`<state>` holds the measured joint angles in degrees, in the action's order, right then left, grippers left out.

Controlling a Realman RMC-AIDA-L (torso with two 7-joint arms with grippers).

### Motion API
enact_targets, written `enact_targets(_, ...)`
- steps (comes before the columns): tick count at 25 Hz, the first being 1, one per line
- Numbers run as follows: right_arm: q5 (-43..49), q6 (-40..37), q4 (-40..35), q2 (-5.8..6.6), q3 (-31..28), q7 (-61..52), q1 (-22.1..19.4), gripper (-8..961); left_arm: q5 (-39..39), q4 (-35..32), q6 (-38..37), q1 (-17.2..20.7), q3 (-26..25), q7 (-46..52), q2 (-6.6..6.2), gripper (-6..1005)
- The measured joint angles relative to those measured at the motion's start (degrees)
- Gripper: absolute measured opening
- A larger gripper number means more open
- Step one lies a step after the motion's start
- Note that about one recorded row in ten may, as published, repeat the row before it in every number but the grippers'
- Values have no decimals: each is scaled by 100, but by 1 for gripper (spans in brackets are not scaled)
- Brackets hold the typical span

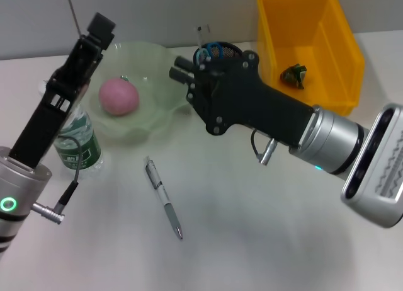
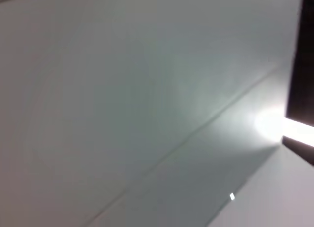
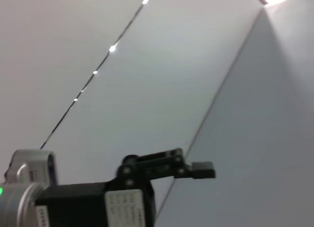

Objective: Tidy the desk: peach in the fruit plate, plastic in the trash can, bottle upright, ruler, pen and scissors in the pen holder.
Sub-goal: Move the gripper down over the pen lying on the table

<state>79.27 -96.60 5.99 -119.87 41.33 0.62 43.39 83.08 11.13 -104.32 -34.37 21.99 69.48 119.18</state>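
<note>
A silver pen [image 1: 164,198] lies flat on the white desk near the middle. The pink peach [image 1: 118,96] sits in the pale green fruit plate [image 1: 165,89]. A bottle [image 1: 78,142] with a green label stands upright beside the plate, partly behind my left arm. The black mesh pen holder [image 1: 227,50] holds blue-handled scissors [image 1: 210,50] and a thin strip [image 1: 199,36] that looks like the ruler. My right gripper [image 1: 182,69] hovers right beside the holder, above the plate's edge. My left gripper [image 1: 99,25] [image 3: 195,169] points up and away, above the bottle. Crumpled plastic [image 1: 294,75] lies in the yellow trash can [image 1: 343,51].
My right arm's black and silver body stretches across the desk's right half, above the surface. A cable and plug hang from my left wrist close to the bottle. Both wrist views face bare wall and ceiling.
</note>
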Motion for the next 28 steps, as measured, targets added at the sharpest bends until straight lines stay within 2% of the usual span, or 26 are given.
enact_targets(5, 0, -6, -52, 0, -142, -661, -55, 87, 328, -573, -73, 7, 63, -234, -7, 801)
enact_targets(10, 0, 166, -395, 28, -190, -2154, -191, 293, 1070, -1303, -36, 12, 72, -544, -30, 801)
enact_targets(11, 0, 166, -395, 28, -190, -2154, -191, 310, 1070, -1303, -36, 12, 72, -544, -30, 801)
enact_targets(12, 0, 212, -666, 37, -190, -2743, -308, 328, 1289, -1610, -42, 17, 96, -640, -39, 801)
enact_targets(15, 0, 249, -957, 43, -190, -3389, -482, 381, 1458, -2149, -128, 36, 236, -711, -55, 801)
enact_targets(17, 13, 295, -1432, 56, -157, -4352, -779, 402, 1500, -3052, -220, 70, 735, -723, -67, 800)
enact_targets(18, 13, 295, -1432, 56, -157, -4352, -779, 406, 1500, -3052, -220, 70, 735, -723, -67, 800)
enact_targets(20, 32, 338, -1688, 64, -125, -4864, -948, 415, 1502, -3650, -203, 88, 1222, -721, -72, 800)
enact_targets(22, 60, 445, -2008, 71, -107, -5562, -1159, 423, 1507, -4636, -57, 102, 1958, -627, -78, 800)
enact_targets(23, 60, 445, -2008, 71, -107, -5562, -1159, 423, 1507, -4636, -57, 102, 1958, -627, -78, 800)
enact_targets(26, 140, 589, -2274, 83, -103, -6147, -1310, 424, 1576, -5624, 123, 105, 2581, -408, -103, 800)
enact_targets(27, 233, 650, -2403, 92, -100, -6494, -1376, 424, 1865, -6401, 265, 83, 2962, -171, -106, 800)
enact_targets(28, 233, 650, -2403, 92, -100, -6494, -1376, 424, 1865, -6401, 265, 83, 2962, -171, -106, 800)
